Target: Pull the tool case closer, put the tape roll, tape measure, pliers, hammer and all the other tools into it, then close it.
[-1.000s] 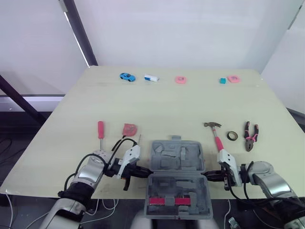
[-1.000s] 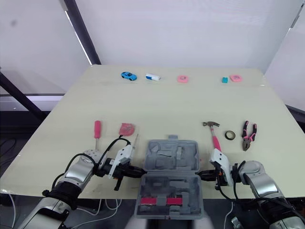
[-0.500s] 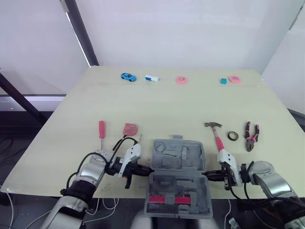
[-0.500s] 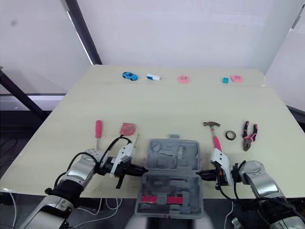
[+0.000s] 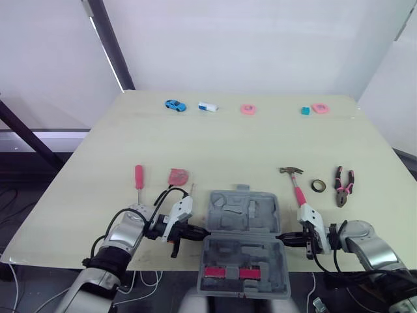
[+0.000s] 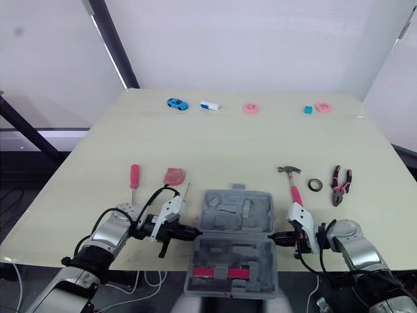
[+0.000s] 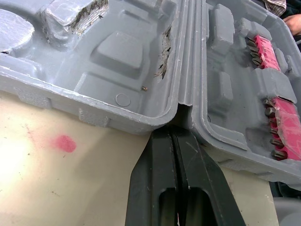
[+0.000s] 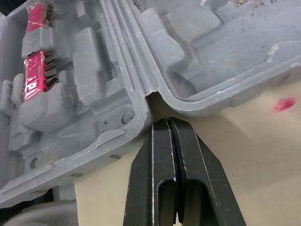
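Left gripper [image 7: 172, 131] and right gripper [image 8: 168, 122], each pressed together, sit at the tool case [image 5: 244, 212] hinge notches; pulling evenly should prevent twisting.

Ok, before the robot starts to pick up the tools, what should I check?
1. Tool case open: ok.
2. Left gripper open for grasping: not ok, shut at the case hinge.
3. Right gripper open: not ok, shut at the hinge.
4. Hammer, tape roll, pliers free on the table: ok.
5. Tape measure, screwdriver free: ok.
6. Case fully supported by the table: cannot tell.
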